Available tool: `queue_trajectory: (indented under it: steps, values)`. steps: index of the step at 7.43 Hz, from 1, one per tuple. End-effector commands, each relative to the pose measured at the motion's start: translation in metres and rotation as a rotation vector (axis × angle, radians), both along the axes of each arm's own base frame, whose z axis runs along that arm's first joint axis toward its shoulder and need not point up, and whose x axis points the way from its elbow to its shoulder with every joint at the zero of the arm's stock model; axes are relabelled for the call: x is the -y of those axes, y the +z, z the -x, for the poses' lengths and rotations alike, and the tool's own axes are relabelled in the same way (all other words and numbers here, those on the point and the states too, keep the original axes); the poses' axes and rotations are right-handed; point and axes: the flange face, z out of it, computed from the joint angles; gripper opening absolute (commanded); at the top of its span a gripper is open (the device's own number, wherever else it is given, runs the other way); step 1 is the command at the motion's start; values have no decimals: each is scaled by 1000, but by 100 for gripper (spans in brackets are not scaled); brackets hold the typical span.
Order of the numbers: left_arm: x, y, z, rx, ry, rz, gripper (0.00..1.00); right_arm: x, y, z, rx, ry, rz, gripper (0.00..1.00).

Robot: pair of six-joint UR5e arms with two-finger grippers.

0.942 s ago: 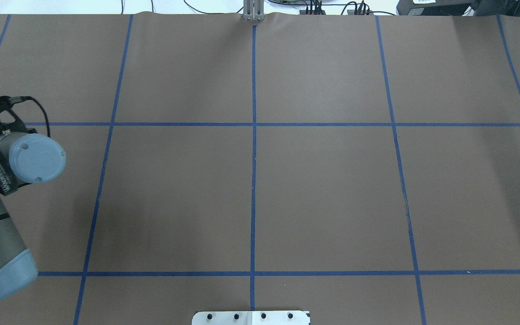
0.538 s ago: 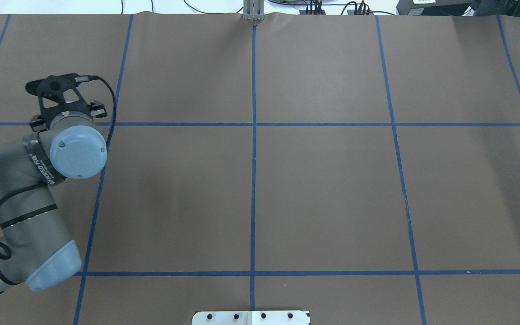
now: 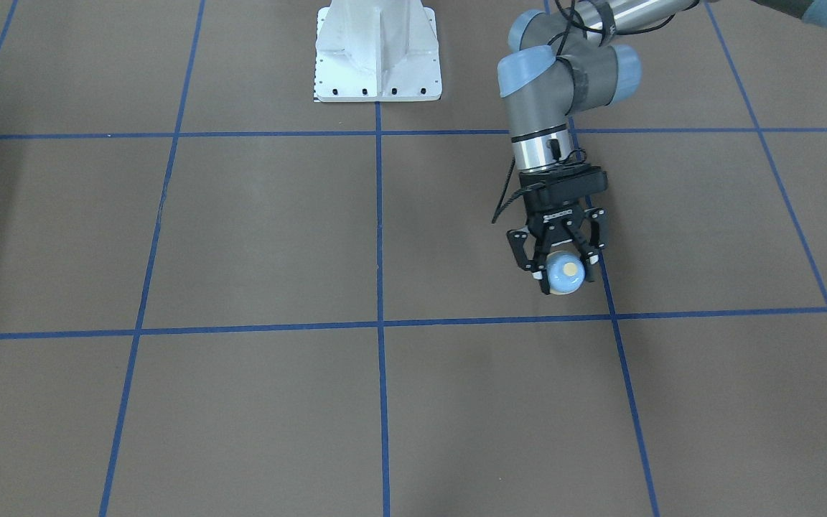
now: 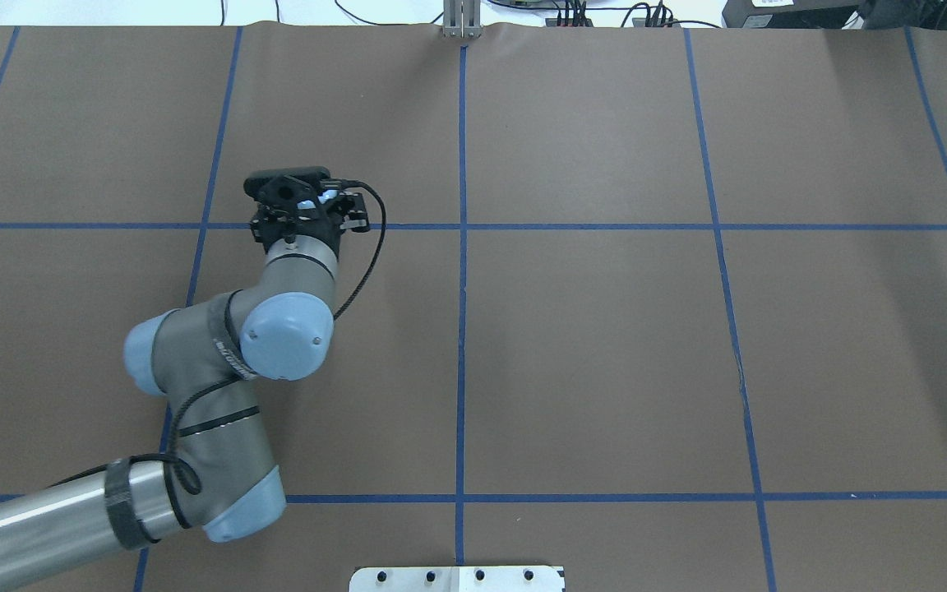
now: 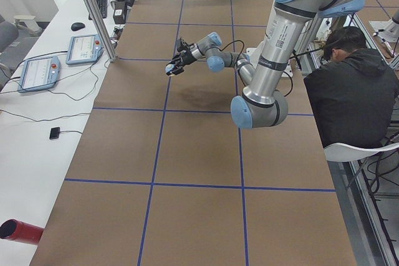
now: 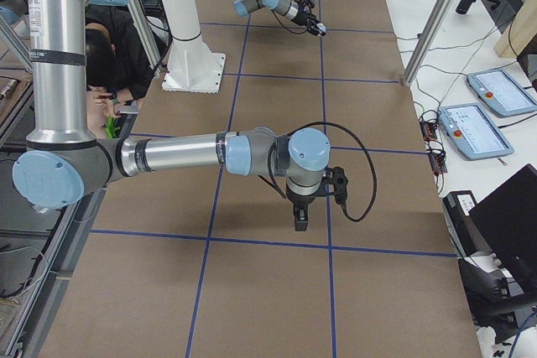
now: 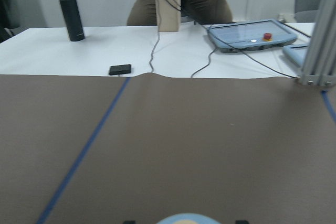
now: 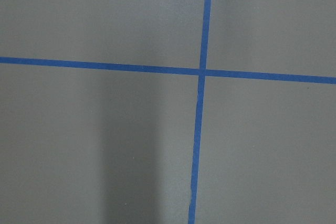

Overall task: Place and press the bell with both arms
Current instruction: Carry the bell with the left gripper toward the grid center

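Observation:
My left gripper [image 3: 566, 280] is shut on the bell [image 3: 568, 270], a light-blue dome with a cream button, and holds it tilted a little above the brown table. In the overhead view the left gripper [image 4: 302, 199] hangs over a blue tape line left of centre and mostly hides the bell. The bell's top [image 7: 181, 219] shows at the bottom edge of the left wrist view. My right gripper [image 6: 300, 220] points down over the table and shows only in the exterior right view, so I cannot tell whether it is open. The right wrist view shows only tape lines.
The white pedestal base [image 3: 377, 50] stands at the robot's side of the table. Beyond the far edge a white bench carries teach pendants [image 7: 252, 34], cables and a black bottle [image 7: 72, 14]. A seated person [image 5: 349, 98] is beside the robot. A red cylinder [image 5: 19, 232] lies off the table.
My left arm has swung in from the overhead view's left edge, moving right across the table. Its gripper now hangs over the tape line left of centre.

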Motion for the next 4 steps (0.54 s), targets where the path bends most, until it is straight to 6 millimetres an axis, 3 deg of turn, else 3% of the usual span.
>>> queue_trajectory:
  steps: [1,2,4]
  values:
    - [2,-56,-88,-83,63,-89,0,-1,0,5,1,-8,-3,100]
    - [5,-67,-116,-84,95,-128,0,3,-7,5,5,-3,-11,100]
    - [3,-65,-136,-68,258,-208,0,10,-14,6,1,-4,-24,100]
